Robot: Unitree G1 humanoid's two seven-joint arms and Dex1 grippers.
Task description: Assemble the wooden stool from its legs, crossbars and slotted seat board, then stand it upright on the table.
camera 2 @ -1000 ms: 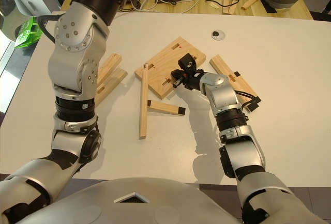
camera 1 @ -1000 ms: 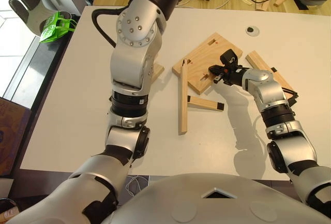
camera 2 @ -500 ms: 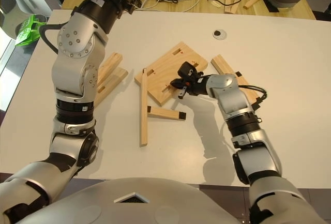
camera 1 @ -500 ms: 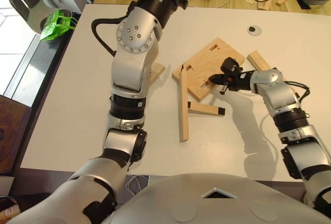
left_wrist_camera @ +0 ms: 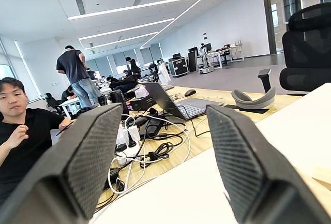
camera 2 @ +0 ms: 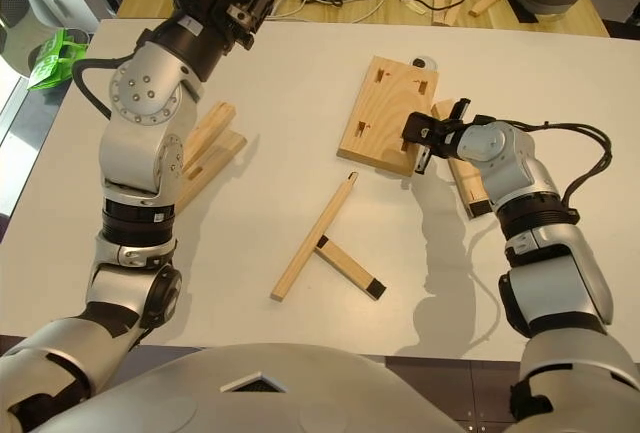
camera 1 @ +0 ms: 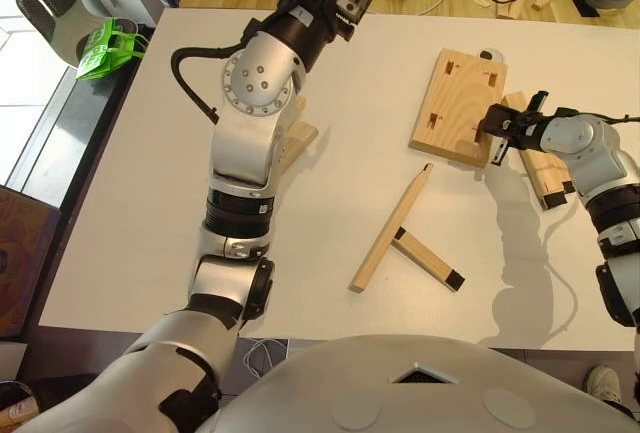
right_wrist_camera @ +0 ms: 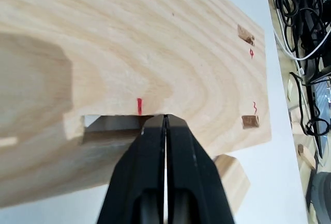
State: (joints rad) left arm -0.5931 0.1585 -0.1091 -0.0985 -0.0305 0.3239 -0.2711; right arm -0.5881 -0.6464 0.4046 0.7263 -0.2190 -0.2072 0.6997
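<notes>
We see the slotted seat board [camera 1: 455, 103] lying flat on the white counter [camera 1: 150, 203], on the far right side. It has small dark slots [camera 1: 452, 65] cut into it, and little red marks sit next to them. Nothing sticks up out of the slots.

The right gripper [camera 1: 496, 143] is at the near right edge of the seat board. Its two fingers [right_wrist_camera: 150, 151] are pressed together with nothing between them. In the right wrist view, the tip sits right at a slot on the board's edge. We cannot tell if the tip goes down into the slot.

Just beside the board, on its right, are more wooden pieces [camera 1: 545, 168] with black ends. One of them lies close beside the board's edge.

In the middle of the counter lies a long leg [camera 1: 390, 228], slanting. A short crossbar [camera 1: 430, 261] is joined to its side, so the two look like a letter T that has tipped over. The crossbar has a black end. This pair is close to the seat board.

On the left side of the counter, two more wooden pieces [camera 2: 210, 143] lie side by side, partly hidden by the left arm.

The left gripper [left_wrist_camera: 165, 167] is held up in the air over the far edge of the counter. Its fingers are wide apart and hold nothing. It is far from all the wooden parts.
</notes>
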